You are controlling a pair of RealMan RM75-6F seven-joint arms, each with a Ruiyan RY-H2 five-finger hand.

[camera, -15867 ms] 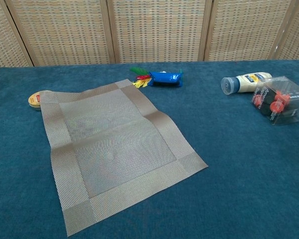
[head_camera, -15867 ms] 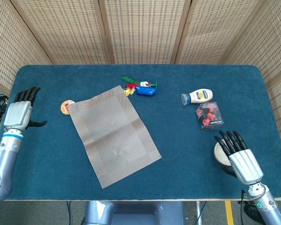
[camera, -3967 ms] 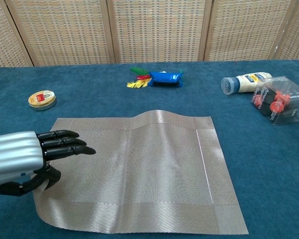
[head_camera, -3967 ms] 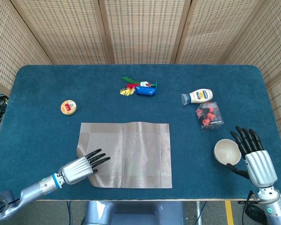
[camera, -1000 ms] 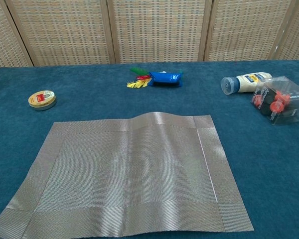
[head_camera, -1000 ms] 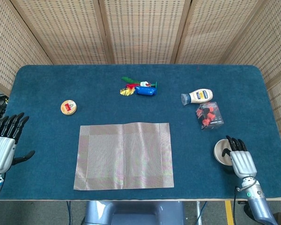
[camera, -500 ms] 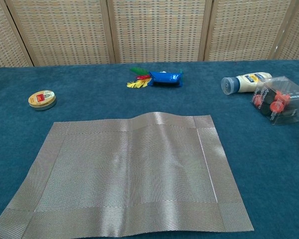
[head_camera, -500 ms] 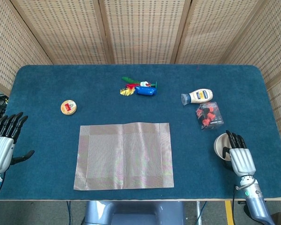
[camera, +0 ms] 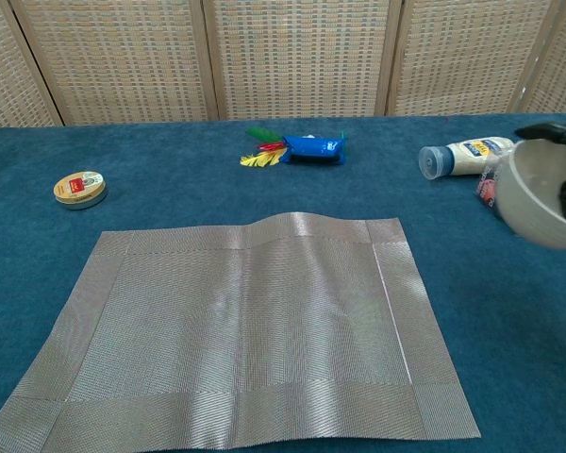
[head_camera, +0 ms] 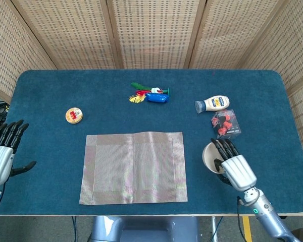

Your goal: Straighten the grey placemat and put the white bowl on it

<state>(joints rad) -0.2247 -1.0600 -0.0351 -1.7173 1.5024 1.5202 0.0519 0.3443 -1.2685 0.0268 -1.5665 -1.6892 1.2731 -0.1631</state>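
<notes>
The grey placemat [head_camera: 134,167] lies flat and square to the table's front edge, with a slight ripple along its far edge [camera: 297,223]. My right hand [head_camera: 236,169] grips the white bowl [head_camera: 211,157], which is lifted and tilted just right of the mat. In the chest view the bowl [camera: 536,209] hangs at the right edge, with dark fingertips [camera: 557,131] over its rim. My left hand [head_camera: 1,154] is off the table's left side, fingers spread, holding nothing.
A small round tin [head_camera: 73,115] sits left of the mat. A blue toy with coloured feathers [head_camera: 150,95] lies at the back middle. A mayonnaise bottle [head_camera: 213,104] and a clear box with red parts [head_camera: 225,124] sit behind the bowl.
My right hand has lifted the bowl and carried it left toward the mat; the bowl has come into the chest view. The left hand has straightened the mat and moved off the table's left side.
</notes>
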